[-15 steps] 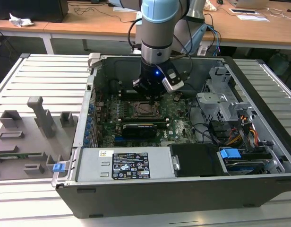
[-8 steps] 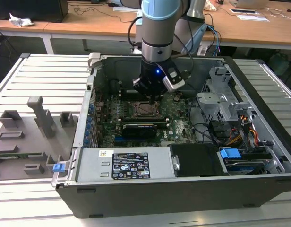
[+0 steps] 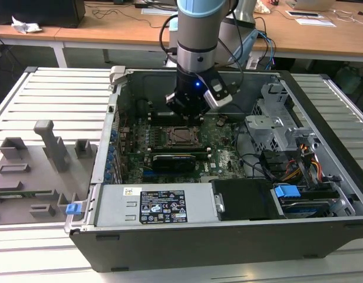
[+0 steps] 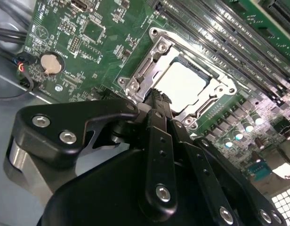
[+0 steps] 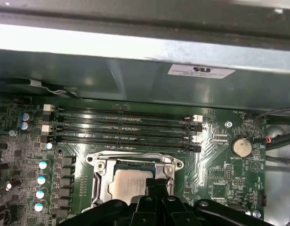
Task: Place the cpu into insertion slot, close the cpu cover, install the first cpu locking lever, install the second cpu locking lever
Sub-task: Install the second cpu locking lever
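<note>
While the cpu (image 4: 185, 84) sits in the insertion slot (image 5: 103, 184) | cpu cover (image 4: 145, 70) down | claw (image 4: 157, 96) closed, empty, just above the cover's edge

Pale silver chip (image 4: 185, 84) in a shiny silver frame (image 4: 135, 80); green board (image 5: 215, 169) around; black pincer (image 4: 157, 101); blue-capped cylinders (image 5: 41, 179).
</note>
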Controlling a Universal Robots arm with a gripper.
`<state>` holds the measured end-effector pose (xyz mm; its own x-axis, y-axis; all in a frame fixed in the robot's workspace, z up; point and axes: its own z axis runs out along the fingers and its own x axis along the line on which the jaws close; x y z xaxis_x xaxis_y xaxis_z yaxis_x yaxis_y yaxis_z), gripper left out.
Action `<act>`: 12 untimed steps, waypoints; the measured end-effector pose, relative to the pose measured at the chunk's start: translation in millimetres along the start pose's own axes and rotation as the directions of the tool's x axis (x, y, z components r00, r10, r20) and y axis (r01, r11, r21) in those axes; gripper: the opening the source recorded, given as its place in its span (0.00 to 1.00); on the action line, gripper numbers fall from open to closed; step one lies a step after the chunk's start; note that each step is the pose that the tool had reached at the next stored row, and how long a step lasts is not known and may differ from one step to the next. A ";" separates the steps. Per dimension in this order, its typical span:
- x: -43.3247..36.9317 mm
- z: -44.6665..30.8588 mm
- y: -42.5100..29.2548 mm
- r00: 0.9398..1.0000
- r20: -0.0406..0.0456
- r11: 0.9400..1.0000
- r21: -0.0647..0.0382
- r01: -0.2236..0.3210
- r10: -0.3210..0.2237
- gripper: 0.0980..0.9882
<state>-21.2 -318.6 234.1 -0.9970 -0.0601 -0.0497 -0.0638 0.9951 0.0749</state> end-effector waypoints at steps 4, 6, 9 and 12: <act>0.4 -0.5 -6.8 1.000 0.000 1.000 0.000 0.000 0.000 0.01; 0.6 -0.7 -9.1 1.000 0.000 1.000 0.000 0.000 0.000 0.01; 0.6 -1.5 -9.5 1.000 0.000 1.000 0.000 0.000 0.000 0.01; 0.3 -6.9 -9.1 1.000 0.000 1.000 0.000 0.000 0.000 0.01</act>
<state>-21.2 -328.2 240.2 -0.9970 -0.0601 -0.0497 -0.0637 0.9952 0.0748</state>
